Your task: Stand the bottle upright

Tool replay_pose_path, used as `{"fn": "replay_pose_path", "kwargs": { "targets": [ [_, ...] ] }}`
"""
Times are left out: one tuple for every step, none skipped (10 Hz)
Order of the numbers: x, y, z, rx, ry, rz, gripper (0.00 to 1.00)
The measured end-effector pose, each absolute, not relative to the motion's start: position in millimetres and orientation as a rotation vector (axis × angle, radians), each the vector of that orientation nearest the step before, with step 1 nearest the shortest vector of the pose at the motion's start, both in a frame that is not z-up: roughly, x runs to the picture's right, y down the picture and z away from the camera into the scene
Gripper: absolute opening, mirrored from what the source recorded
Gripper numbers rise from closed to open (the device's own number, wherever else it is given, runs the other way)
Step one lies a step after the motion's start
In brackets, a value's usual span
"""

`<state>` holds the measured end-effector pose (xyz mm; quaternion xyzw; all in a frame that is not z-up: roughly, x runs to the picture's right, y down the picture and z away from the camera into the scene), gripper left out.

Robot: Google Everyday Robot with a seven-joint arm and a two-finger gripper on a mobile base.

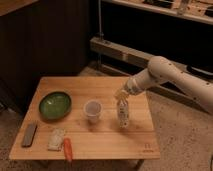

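Note:
A clear plastic bottle (123,113) stands upright on the wooden table (105,145), right of centre, next to a clear cup. My gripper (121,95) is at the end of the white arm that reaches in from the right. It sits right at the bottle's top, over its cap.
A clear plastic cup (92,110) stands just left of the bottle. A green bowl (54,105) is at the left. A dark flat bar (29,135), a pale snack packet (56,139) and an orange-red item (67,149) lie along the front left edge.

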<state>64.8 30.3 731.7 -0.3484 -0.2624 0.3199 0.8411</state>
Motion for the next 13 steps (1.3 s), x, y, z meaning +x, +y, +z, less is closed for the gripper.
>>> {"fn": "replay_pose_path", "kwargs": {
  "targets": [
    [63, 28, 735, -0.729, -0.574, 0.666, 0.02],
    [60, 25, 740, -0.720, -0.600, 0.655, 0.02],
    [55, 21, 743, -0.714, -0.624, 0.641, 0.02],
    [54, 19, 744, -0.706, -0.640, 0.633, 0.02],
    [53, 17, 746, -0.701, -0.651, 0.625, 0.02],
    [52, 14, 746, -0.693, -0.663, 0.616, 0.02],
    [51, 12, 748, -0.687, -0.674, 0.603, 0.02],
    [49, 9, 748, -0.679, -0.685, 0.592, 0.02],
    [48, 6, 750, -0.669, -0.696, 0.581, 0.02],
    [47, 4, 751, -0.661, -0.708, 0.570, 0.02],
    [45, 2, 752, -0.656, -0.721, 0.563, 0.02],
    [43, 0, 754, -0.651, -0.736, 0.556, 0.02],
    [41, -2, 756, -0.648, -0.751, 0.548, 0.02]
  ]
}}
